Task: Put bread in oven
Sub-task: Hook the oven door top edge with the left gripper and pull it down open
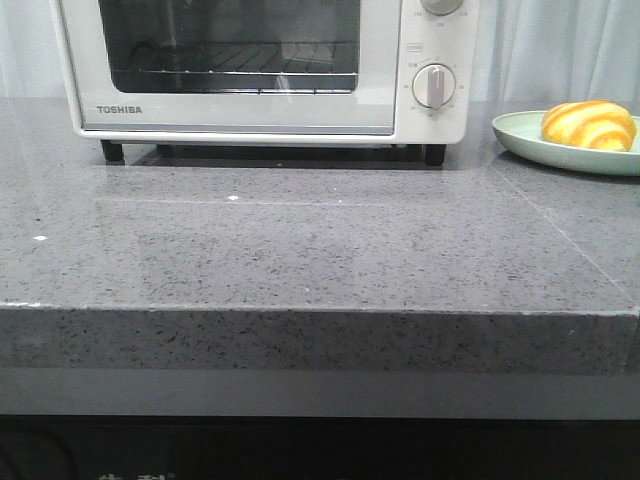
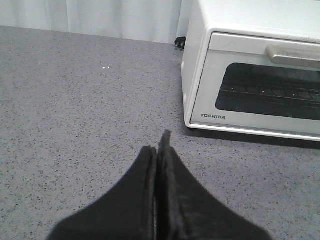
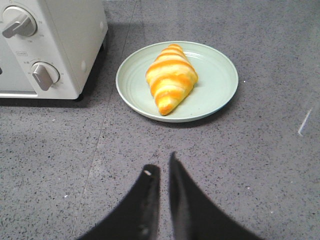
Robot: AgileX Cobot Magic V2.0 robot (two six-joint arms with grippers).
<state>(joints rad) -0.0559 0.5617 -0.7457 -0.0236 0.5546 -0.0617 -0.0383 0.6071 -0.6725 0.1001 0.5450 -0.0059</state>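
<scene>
The glossy golden-orange, pale-striped croissant-shaped bread [image 3: 171, 77] lies on the pale green round plate [image 3: 220, 67] beside the closed white Toshiba toaster oven [image 1: 262, 66], probably light, slick and squashable, best pinched across its thick middle; the left black gripper rests pressed together, the right slightly open.

Speckled grey stone counter [image 1: 300, 250], polished; white enamelled oven [image 1: 265, 65] with glass door, wire rack; glossy bread [image 3: 171, 77] on smooth pale-green plate [image 3: 220, 75].
</scene>
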